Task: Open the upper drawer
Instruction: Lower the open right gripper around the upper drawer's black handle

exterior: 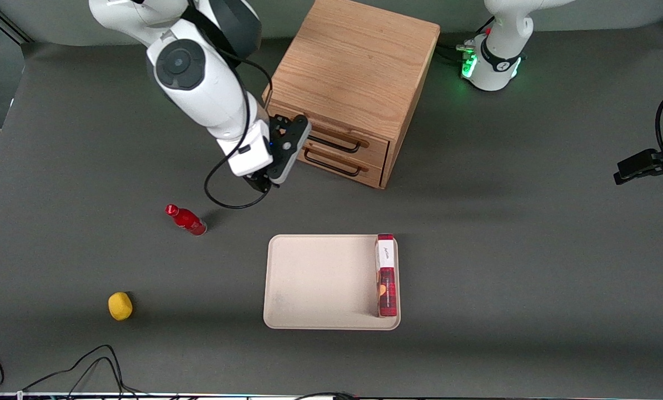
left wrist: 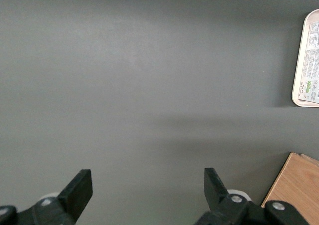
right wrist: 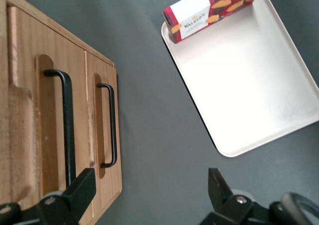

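The oak cabinet [exterior: 353,72] stands at the back of the table. Its upper drawer [exterior: 377,147] is shut, with a thin black bar handle [exterior: 337,144]. The lower drawer's handle [exterior: 331,165] sits just under it. My right gripper [exterior: 263,185] hangs open and empty in front of the drawers, at the handles' end toward the working arm, a little nearer the front camera. In the right wrist view the gripper [right wrist: 149,182] is open, one finger [right wrist: 75,192] close to the end of the upper drawer's handle [right wrist: 67,125], touching nothing. The lower handle [right wrist: 112,125] lies beside it.
A beige tray [exterior: 309,278] lies nearer the front camera than the cabinet, with a red biscuit box [exterior: 385,275] along one edge; both show in the right wrist view, the tray [right wrist: 249,85] and the box [right wrist: 209,8]. A red bottle [exterior: 187,220] and a yellow lump [exterior: 120,305] lie toward the working arm's end.
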### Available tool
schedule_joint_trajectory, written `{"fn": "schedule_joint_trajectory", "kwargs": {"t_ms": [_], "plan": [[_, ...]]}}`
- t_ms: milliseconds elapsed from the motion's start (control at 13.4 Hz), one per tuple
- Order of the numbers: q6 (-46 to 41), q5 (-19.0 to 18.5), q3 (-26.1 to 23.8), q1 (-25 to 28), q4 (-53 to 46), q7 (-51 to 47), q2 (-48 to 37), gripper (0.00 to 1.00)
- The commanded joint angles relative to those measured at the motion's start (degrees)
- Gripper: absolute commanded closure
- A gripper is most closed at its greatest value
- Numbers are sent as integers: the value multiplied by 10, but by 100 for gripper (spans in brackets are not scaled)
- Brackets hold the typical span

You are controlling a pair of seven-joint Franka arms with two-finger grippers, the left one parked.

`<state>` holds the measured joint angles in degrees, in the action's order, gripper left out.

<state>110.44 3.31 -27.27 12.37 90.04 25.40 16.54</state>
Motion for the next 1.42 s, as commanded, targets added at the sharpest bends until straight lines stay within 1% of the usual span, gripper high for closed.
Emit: {"fn": "schedule_joint_trajectory", "kwargs": {"t_ms": [0,373,672,821,970,1343], "plan": [[27,-10,2,18,4,-17,14,0],[69,-7,0,32,50,-37,14,0],[69,-2,0,39,60,-48,15,0],[65,2,-8,38,60,-53,17,0],[63,40,-8,38,61,-52,20,0],[47,42,-9,40,61,-47,33,0]]}}
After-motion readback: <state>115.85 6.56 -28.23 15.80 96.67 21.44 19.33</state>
